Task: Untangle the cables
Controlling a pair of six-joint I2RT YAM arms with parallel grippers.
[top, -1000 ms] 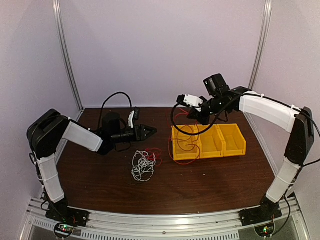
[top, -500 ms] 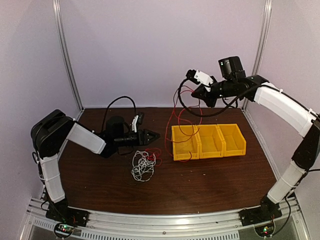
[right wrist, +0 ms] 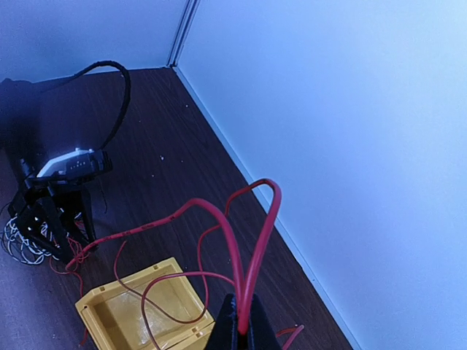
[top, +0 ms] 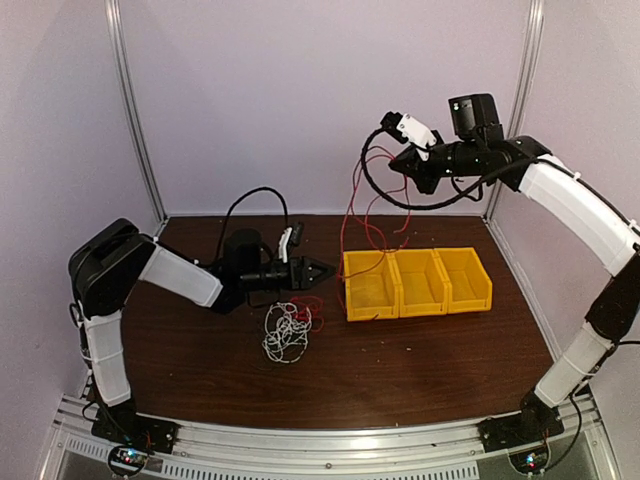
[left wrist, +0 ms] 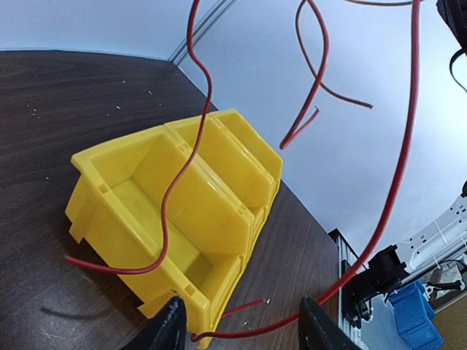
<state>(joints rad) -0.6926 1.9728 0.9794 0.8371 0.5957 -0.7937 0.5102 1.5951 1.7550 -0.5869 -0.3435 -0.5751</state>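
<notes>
Dark wood tabletop (top: 200,380), and I count from the left. One left gripper (top: 322,270) sits low, at about 1 o'clock from the clump, its two fingers (left wrist: 172,326) standing apart. A run of red crosses the gap between them in the wrist view, unpinched.

One white cable (top: 284,335) lies in a loose knot of loops at 9 o'clock from the table's middle, with red strands touching its 1 o'clock edge. A black one I cannot pick out for certain against the wood.

One red cable (right wrist: 260,255) hangs over the leftmost of three yellow bins (top: 420,306), which stand in a row at 2 o'clock, in several strands.

One right gripper (top: 398,164) is raised high at 12 o'clock from the bins, its fingers pressed together on a doubled loop of that red cable.
</notes>
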